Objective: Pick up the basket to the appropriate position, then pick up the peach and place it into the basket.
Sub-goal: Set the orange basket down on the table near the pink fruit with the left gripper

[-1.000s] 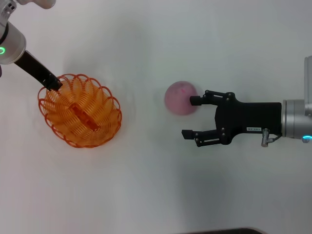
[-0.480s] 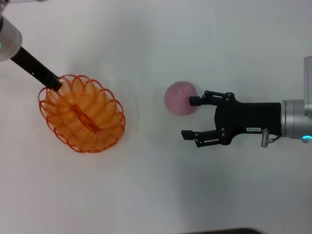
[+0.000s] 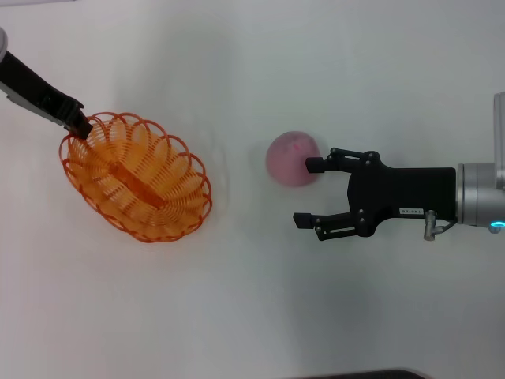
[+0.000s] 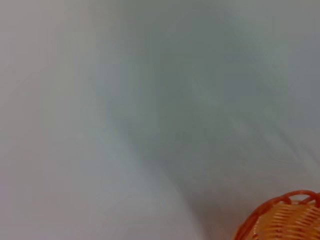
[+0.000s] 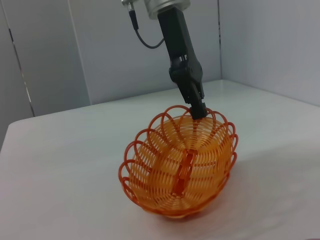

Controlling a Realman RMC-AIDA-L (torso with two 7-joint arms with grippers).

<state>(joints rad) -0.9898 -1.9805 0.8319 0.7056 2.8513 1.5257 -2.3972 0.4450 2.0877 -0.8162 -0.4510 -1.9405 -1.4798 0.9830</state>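
Step 1 underway: basket (image 3: 136,185) is held at rim by closed left tool (image 3: 79,126) & judged lifted; right tool (image 3: 309,192), wide open w/ nothing held, is beside peach (image 3: 290,158), to be closed round it next.

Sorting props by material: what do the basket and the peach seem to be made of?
The basket: woven strands, seemingly of glossy orange plastic, judging by its open loops and scalloped rim; the left hand holds it at the rim. The peach: matte pale pink with darker mottling; real or imitation can't be told.

The basket (image 3: 136,177) sat on the table (image 3: 237,316) to the left, the peach (image 3: 293,158) well apart to its right, just beside the right gripper (image 3: 308,193).
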